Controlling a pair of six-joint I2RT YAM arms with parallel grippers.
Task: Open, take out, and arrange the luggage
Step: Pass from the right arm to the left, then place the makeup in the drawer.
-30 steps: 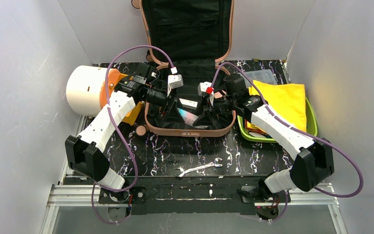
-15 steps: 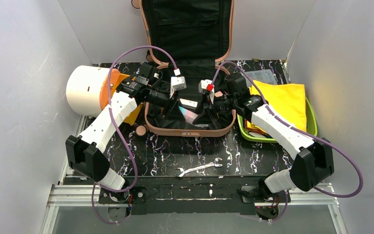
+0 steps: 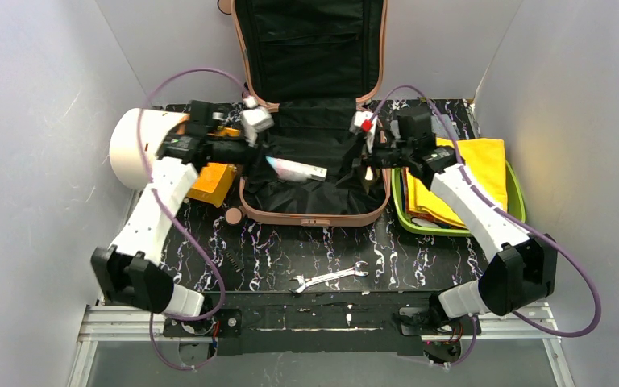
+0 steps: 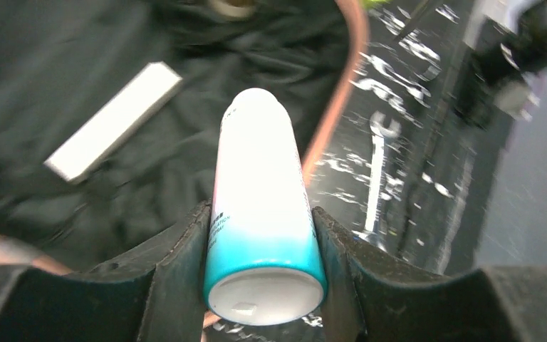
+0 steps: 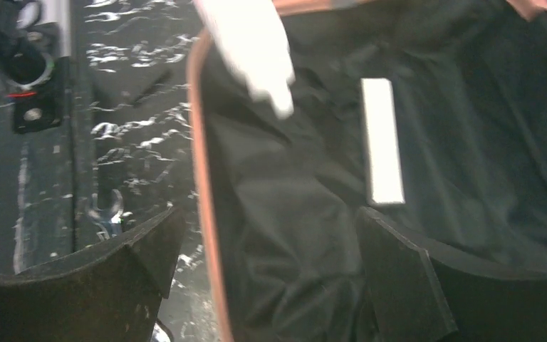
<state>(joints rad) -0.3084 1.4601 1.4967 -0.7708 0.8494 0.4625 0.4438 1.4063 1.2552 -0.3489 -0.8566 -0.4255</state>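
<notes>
While soft-lined luggage (image 3: 290,218) gapes, left gripper (image 4: 260,217) pinches a glossy cylinder (image 4: 258,157).

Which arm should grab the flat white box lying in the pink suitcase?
Right. The right hand is open and empty above the black lining, with the flat white rectangular box just ahead. The left hand is clamped on a white-and-teal plastic bottle.

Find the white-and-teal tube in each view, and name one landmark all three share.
Top external: tube over the luggage's left half, held by the left tool.
Left wrist: centre frame, clamped between the fingers, teal end nearest.
Right wrist: blurred white shape at top edge, probably it.
Shared landmark: the wrench, outside the luggage's pink rim.
</notes>
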